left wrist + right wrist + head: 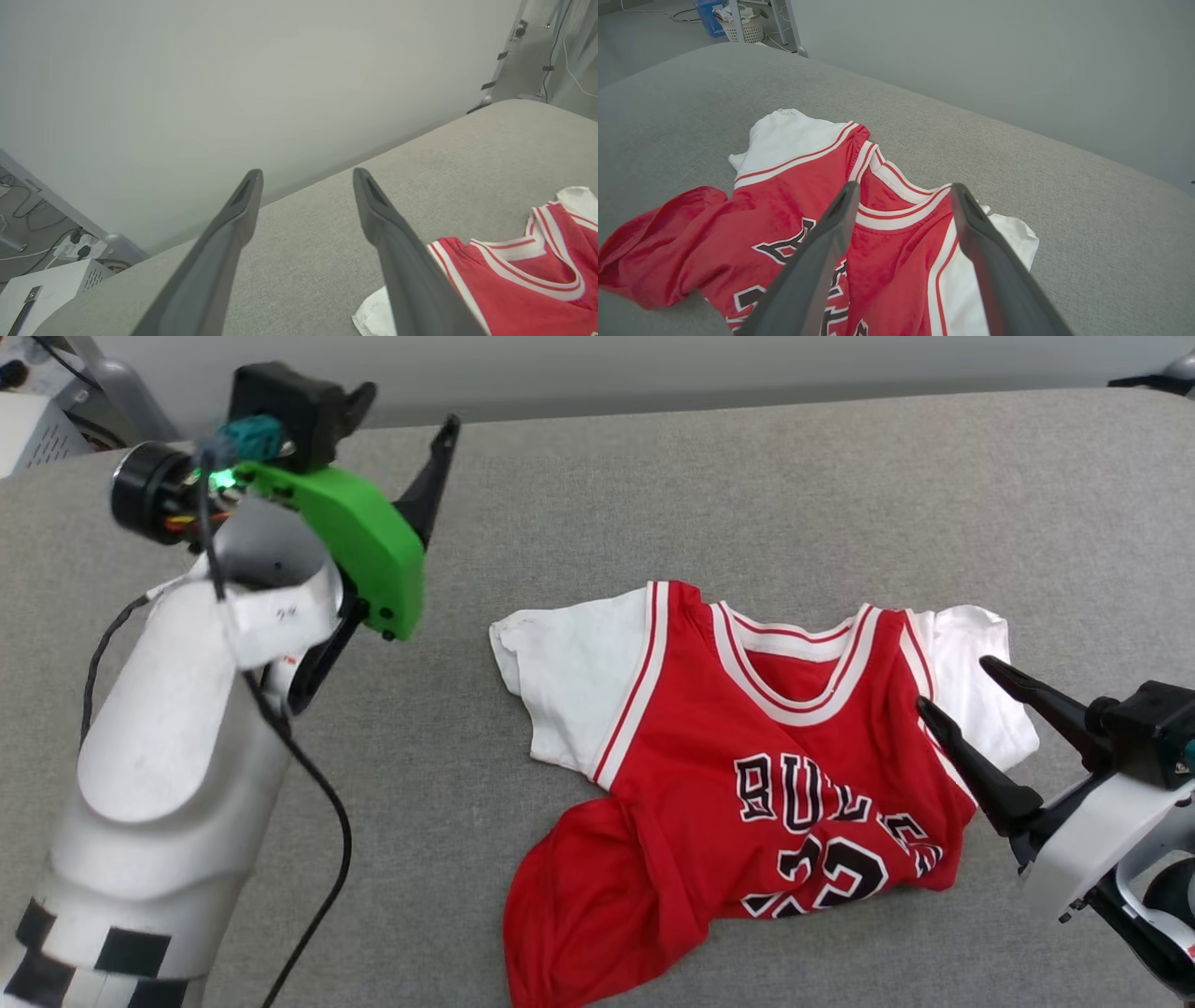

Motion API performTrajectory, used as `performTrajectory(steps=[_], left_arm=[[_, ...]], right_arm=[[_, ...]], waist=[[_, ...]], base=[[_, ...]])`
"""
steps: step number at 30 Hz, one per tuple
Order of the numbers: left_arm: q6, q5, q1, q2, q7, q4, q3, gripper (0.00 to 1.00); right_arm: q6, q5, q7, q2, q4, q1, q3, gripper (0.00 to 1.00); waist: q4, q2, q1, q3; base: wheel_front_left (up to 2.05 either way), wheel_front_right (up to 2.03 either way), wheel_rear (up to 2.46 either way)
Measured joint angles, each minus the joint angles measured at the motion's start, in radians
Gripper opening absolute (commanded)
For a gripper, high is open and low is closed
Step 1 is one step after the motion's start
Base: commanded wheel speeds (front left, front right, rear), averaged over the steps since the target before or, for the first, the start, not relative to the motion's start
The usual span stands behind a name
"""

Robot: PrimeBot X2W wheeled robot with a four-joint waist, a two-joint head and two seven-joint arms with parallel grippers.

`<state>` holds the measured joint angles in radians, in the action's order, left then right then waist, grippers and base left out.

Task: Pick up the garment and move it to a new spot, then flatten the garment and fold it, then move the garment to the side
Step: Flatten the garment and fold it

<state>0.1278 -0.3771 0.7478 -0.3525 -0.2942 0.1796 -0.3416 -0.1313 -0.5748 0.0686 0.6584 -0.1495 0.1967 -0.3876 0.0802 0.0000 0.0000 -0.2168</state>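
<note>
The garment (747,728), a red jersey with white sleeves and black lettering, lies face up on the grey padded table (653,495), right of centre. Its lower left part is bunched and twisted. My right gripper (954,683) hovers open at the jersey's right shoulder, fingers pointing toward the collar, nothing between them. In the right wrist view the garment (784,219) spreads under the open right gripper (904,186). My left gripper (401,429) is raised at the upper left, open and empty, well away from the cloth. In the left wrist view the left gripper (307,173) points past the garment (514,289) at the wall.
The table's far edge runs along a pale wall (653,364). A white box (46,289) and cables sit on the floor beyond the table's left end. A basket (747,28) stands on the floor farther off. A black cable (317,784) hangs from my left arm.
</note>
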Motion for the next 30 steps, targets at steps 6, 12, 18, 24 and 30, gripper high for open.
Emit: performTrajectory(steps=[6, 12, 18, 24, 30], left_arm=[[0.000, -0.221, 0.143, -0.051, -0.283, 0.118, -0.214, 1.00], [0.000, -0.345, 0.253, -0.088, -0.448, 0.276, -0.414, 1.00], [0.000, -0.377, 0.285, -0.085, -0.464, 0.384, -0.533, 1.00], [0.000, -0.427, 0.331, -0.122, -0.470, 0.402, -0.662, 0.00], [0.001, -0.468, 0.310, -0.140, -0.275, 0.408, -0.685, 0.00]], right_arm=[[0.000, 0.056, 0.020, -0.058, -0.030, -0.010, 0.030, 1.00], [0.000, 0.079, 0.024, -0.080, -0.026, 0.027, 0.020, 1.00], [0.000, 0.079, 0.002, -0.093, 0.006, 0.078, -0.001, 1.00], [0.000, 0.079, -0.029, -0.096, 0.044, 0.098, -0.013, 1.00], [0.000, 0.079, -0.064, -0.090, 0.071, 0.097, 0.047, 1.00]], waist=[[0.022, 0.0000, 0.0000, -0.054], [0.058, 0.0000, 0.0000, -0.130], [0.086, 0.0000, 0.0001, -0.182], [0.112, 0.0000, 0.0000, -0.202], [0.104, 0.0000, 0.0000, -0.176]], base=[[0.00, 0.00, 0.00], [0.00, 0.00, 0.00], [0.00, 0.00, 0.00], [0.00, 0.00, 0.00], [0.00, 0.00, 0.00]])
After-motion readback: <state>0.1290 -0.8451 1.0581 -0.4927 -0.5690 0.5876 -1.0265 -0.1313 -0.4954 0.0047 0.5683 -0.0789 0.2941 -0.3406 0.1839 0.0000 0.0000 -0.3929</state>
